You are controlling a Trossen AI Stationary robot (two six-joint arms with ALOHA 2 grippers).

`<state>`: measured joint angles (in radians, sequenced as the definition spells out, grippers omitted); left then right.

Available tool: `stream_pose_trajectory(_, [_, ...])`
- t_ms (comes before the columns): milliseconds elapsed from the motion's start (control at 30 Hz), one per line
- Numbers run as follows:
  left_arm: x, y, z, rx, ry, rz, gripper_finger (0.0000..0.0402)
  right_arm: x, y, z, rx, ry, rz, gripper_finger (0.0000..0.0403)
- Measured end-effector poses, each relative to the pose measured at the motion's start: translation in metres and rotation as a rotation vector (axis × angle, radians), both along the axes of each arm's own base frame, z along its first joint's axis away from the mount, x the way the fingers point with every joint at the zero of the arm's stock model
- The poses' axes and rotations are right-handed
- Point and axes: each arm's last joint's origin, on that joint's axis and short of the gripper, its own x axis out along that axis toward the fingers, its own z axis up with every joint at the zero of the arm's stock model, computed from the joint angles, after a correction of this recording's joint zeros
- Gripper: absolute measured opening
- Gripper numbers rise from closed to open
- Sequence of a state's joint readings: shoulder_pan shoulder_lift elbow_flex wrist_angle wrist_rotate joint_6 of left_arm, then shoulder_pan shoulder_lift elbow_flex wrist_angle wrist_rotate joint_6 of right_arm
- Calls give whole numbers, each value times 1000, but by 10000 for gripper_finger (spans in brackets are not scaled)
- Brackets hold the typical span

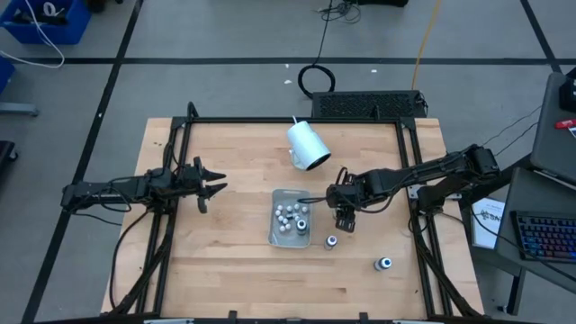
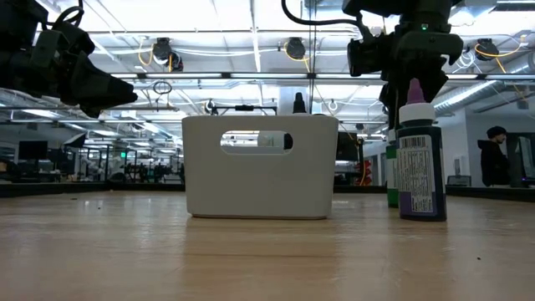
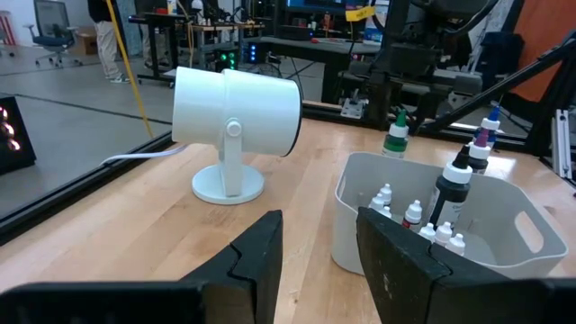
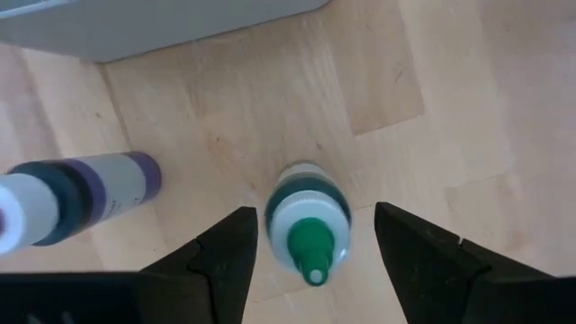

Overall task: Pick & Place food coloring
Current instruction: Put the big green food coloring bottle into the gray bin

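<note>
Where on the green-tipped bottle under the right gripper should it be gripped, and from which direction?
Take the green-tipped bottle by its round shoulder just below the cap, coming straight down from above. It stands upright on the table, and the open right gripper already straddles it, fingers on either side.

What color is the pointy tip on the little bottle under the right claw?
Green. The bottle has a green tip on a pale cap, clearest in the right wrist view.

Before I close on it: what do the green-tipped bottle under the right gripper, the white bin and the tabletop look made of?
Green-tipped bottle: apparently plastic, with a smooth pale collar, a dark body and a matte green nozzle. White bin: likely moulded plastic, shown by its uniform matte walls, rounded corners and cut-out handle. Tabletop: wood, seemingly butcher-block, shown by its jointed pale strips with visible grain. The right gripper is open above the bottle.
</note>
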<state>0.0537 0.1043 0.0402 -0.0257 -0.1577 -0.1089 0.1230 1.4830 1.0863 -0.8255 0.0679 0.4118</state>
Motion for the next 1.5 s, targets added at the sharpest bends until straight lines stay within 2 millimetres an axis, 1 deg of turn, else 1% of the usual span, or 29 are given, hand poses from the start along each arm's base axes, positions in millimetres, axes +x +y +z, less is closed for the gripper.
stream_pose_trajectory(100, [0,0,0,0,0,0,147,1,1,0,25,-9,-7,212])
stream_pose_trajectory(1233, [0,0,0,0,0,0,148,1,1,0,15,-12,2,212])
stream_pose_trajectory(1500, [0,0,0,0,0,0,147,-2,1,-13,14,-1,13,212])
